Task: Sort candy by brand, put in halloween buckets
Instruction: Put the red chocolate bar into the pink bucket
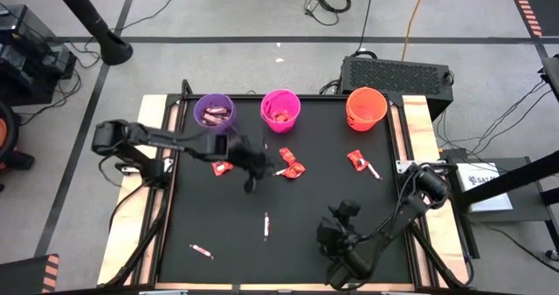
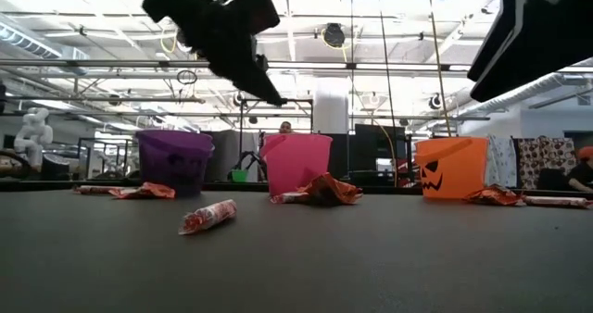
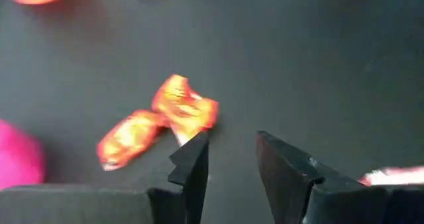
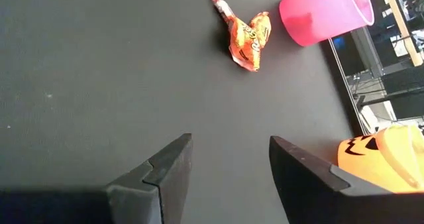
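Three halloween buckets stand along the far edge: purple (image 1: 214,112), pink (image 1: 280,110) and orange (image 1: 366,108). Wrapped candy shows inside the purple and pink ones. Loose candy lies on the black mat: red-orange wrappers (image 1: 291,164) (image 1: 220,168) (image 1: 356,160) and pale sticks (image 1: 265,225) (image 1: 201,250). My left gripper (image 3: 228,141) hovers open above the mat near the middle (image 1: 251,174), two red-orange candies (image 3: 179,108) just ahead of its fingers. My right gripper (image 4: 228,144) hangs open over the near right part of the mat (image 1: 345,211), pointing toward the pink and orange buckets, with nothing between its fingers.
The mat ends in wooden strips on the left (image 1: 153,112) and right (image 1: 419,120). A black box (image 1: 397,72) sits behind the orange bucket. A pale stick (image 2: 208,216) lies nearest the front in the low view. Bare mat stretches across the near middle (image 1: 262,260).
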